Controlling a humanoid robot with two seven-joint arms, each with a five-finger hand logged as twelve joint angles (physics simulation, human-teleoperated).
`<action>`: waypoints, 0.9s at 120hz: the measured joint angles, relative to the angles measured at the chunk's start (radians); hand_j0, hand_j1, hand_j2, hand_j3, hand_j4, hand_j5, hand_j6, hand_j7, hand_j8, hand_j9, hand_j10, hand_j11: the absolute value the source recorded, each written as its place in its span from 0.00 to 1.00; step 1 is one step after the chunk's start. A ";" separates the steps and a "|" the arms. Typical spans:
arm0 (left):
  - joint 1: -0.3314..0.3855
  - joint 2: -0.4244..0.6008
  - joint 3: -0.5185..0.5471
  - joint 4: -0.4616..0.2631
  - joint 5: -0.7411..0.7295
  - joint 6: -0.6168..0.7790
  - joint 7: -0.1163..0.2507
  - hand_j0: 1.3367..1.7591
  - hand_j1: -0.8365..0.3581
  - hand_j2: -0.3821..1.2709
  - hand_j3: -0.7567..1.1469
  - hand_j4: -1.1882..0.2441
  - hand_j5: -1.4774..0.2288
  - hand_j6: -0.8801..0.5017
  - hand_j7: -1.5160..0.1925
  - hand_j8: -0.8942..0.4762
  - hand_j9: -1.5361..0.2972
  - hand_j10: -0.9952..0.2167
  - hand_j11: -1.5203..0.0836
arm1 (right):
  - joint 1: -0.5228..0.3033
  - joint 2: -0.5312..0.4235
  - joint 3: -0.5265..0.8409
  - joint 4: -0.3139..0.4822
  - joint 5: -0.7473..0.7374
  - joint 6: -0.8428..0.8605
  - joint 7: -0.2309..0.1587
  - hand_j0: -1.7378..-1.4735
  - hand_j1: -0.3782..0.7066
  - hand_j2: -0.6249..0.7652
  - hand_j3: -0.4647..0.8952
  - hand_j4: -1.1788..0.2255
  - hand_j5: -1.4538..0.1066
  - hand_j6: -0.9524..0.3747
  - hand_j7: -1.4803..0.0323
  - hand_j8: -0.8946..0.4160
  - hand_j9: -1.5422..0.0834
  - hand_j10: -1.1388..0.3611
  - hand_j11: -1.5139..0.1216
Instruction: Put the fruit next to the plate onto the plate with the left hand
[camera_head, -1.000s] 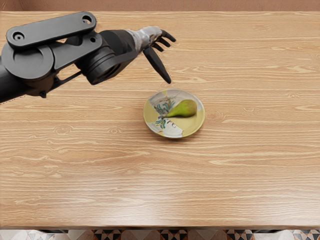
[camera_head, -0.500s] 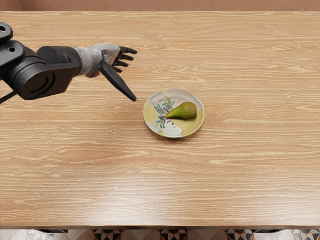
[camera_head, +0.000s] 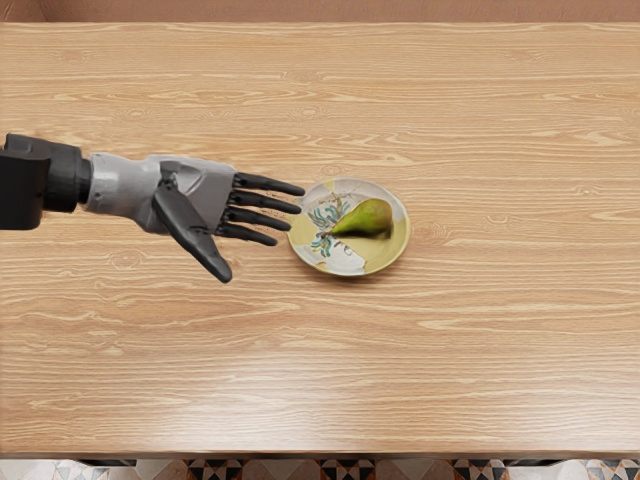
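A green pear (camera_head: 366, 218) lies on its side on the round yellow plate (camera_head: 390, 252) with a blue leaf pattern, near the middle of the wooden table. My left hand (camera_head: 250, 225) reaches in from the left edge and hovers just left of the plate. Its fingers are spread and straight, pointing toward the plate, and they hold nothing. The fingertips end a short way from the plate's left rim without touching it. The right arm does not show.
The wooden table (camera_head: 480, 340) fills the view, with its front edge along the bottom and its far edge along the top. A patterned floor strip shows below the front edge.
My left arm has pulled back to the left and come down lower in the picture. The hand now hovers open beside the plate. The pear and plate have not moved.
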 joint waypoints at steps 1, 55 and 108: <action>0.003 0.009 0.000 0.000 -0.009 -0.010 0.000 0.76 0.93 0.24 0.40 0.79 0.82 0.59 0.84 0.61 0.79 0.77 0.90 | 0.000 0.000 0.000 0.000 0.000 0.000 0.000 0.30 0.03 0.45 0.34 0.84 0.93 0.72 0.98 0.68 0.95 0.76 0.93; 0.042 0.224 0.014 0.075 -0.146 -0.236 0.000 0.76 0.94 0.24 0.40 0.79 0.82 0.60 0.84 0.61 0.80 0.78 0.90 | 0.000 0.000 0.000 0.000 0.000 0.000 0.000 0.30 0.03 0.45 0.34 0.84 0.93 0.72 0.98 0.68 0.95 0.76 0.93; 0.056 0.293 0.027 0.106 -0.142 -0.240 0.000 0.76 0.94 0.24 0.40 0.80 0.83 0.60 0.85 0.62 0.80 0.78 0.91 | 0.000 0.000 0.000 0.002 0.000 0.000 -0.001 0.30 0.03 0.45 0.34 0.84 0.93 0.72 0.98 0.68 0.95 0.76 0.93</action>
